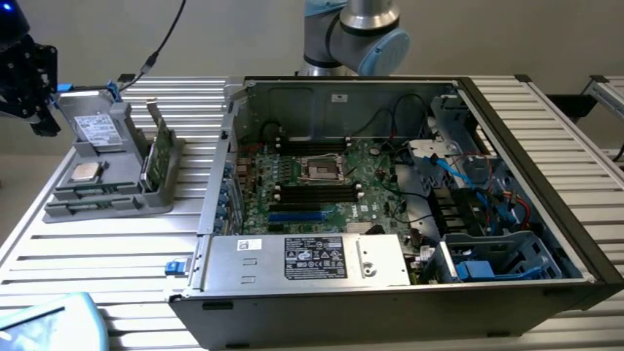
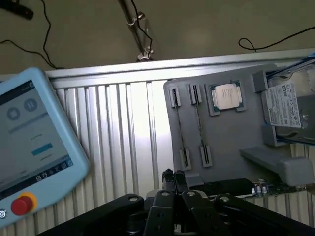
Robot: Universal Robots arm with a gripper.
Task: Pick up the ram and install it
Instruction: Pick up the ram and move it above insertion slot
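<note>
Gripper [image 2: 173, 176] fingers pressed together, nothing in them, hanging over the grey parts holder [image 2: 231, 132] beside the open PC case [image 1: 312, 102]. Ram [image 2: 198, 123] sits edge-up in a holder slot, next to the CPU [image 2: 226, 96], HDD [image 2: 288, 105] further along. Teach pendant [image 2: 34, 142] lies on the table nearby.

ram [image 2: 199, 123], thin, on edge, in holder [image 2: 231, 142] slot
</note>
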